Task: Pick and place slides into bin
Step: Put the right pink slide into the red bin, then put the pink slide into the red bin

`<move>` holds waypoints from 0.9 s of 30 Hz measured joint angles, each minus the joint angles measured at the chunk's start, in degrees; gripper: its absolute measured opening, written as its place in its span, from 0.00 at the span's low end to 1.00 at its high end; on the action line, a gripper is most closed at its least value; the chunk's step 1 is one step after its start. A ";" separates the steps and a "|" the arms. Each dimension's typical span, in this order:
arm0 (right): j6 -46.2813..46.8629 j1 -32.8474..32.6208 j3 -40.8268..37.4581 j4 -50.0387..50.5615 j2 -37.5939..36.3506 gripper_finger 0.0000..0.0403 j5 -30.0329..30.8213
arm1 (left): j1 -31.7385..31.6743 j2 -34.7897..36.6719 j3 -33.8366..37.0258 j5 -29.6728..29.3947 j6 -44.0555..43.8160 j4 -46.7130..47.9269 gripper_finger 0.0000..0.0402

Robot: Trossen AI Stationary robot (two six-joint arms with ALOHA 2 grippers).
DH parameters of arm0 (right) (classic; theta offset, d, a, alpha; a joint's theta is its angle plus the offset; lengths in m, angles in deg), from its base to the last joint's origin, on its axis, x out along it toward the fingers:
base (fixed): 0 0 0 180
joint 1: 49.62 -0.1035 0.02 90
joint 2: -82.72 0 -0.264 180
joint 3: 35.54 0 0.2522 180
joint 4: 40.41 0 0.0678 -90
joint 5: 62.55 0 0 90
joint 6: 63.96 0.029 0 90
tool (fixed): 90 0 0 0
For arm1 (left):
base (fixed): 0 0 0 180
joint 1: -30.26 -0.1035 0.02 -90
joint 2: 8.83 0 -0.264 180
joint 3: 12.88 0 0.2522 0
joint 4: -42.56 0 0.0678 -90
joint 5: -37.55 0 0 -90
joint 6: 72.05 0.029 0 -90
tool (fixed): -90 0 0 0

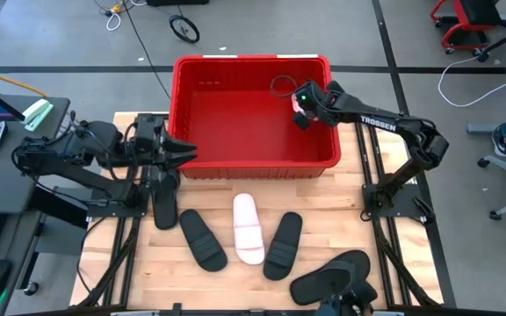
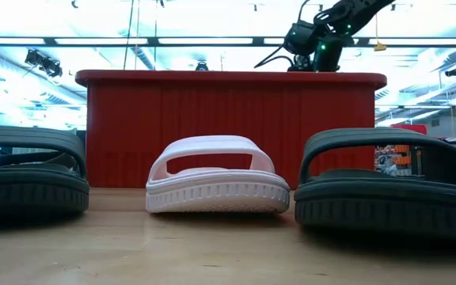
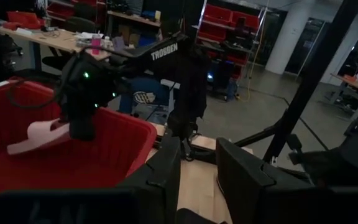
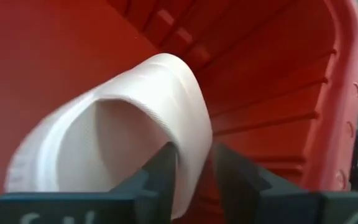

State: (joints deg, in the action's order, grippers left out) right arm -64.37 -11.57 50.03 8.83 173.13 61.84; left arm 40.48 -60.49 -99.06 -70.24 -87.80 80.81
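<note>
From above, the right gripper [image 1: 302, 107] is over the far right part of the red bin [image 1: 191, 114], and only a small pink spot shows at its tip. The right wrist view makes this clear: the two fingers [image 4: 166, 168] are closed narrowly on the edge of a pale pink slide [image 4: 117, 137], which hangs inside the bin with the red ribbed wall behind it. The left wrist view shows the same pink slide [image 3: 39, 135] from the side, held in the air above the bin floor under the right gripper [image 3: 82, 127].

The left gripper [image 1: 183, 151] waits at the near left corner of the bin, above the table [image 1: 323, 202]. Its fingers [image 3: 166, 174] stand apart with a gap between them and hold nothing.

On the table in front of the bin the high view shows a second pink slide [image 1: 248, 228] in the middle, with one black slide [image 1: 202, 239] on its left and another black slide [image 1: 283, 245] on its right. A third black slide [image 1: 164, 204] lies under the left arm, and a fourth black slide [image 1: 332, 276] is near the right front edge. The low view shows only three of them: the pink one [image 2: 218, 186] between two black ones, with the bin wall [image 2: 133, 119] behind.
</note>
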 joint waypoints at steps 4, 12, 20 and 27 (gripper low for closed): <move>0.85 1.12 0.00 -2.32 0.00 0.36 -4.35 | -0.01 -1.11 0.00 0.00 0.02 -0.09 0.27; 5.19 -0.84 0.00 2.81 0.00 0.43 -15.26 | -0.02 -4.04 0.00 0.01 -0.40 -0.19 0.27; 8.45 -4.55 0.29 7.98 -0.81 0.42 -13.01 | 0.02 -6.22 0.00 0.07 -2.11 -0.41 0.26; 11.71 -8.63 7.08 10.71 -5.36 0.41 -29.90 | 0.10 -9.40 0.00 7.65 -3.92 4.54 0.26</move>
State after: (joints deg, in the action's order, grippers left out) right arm -52.66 -20.20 57.11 19.54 167.77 31.95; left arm 40.58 -69.89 -99.06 -62.60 -91.72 85.35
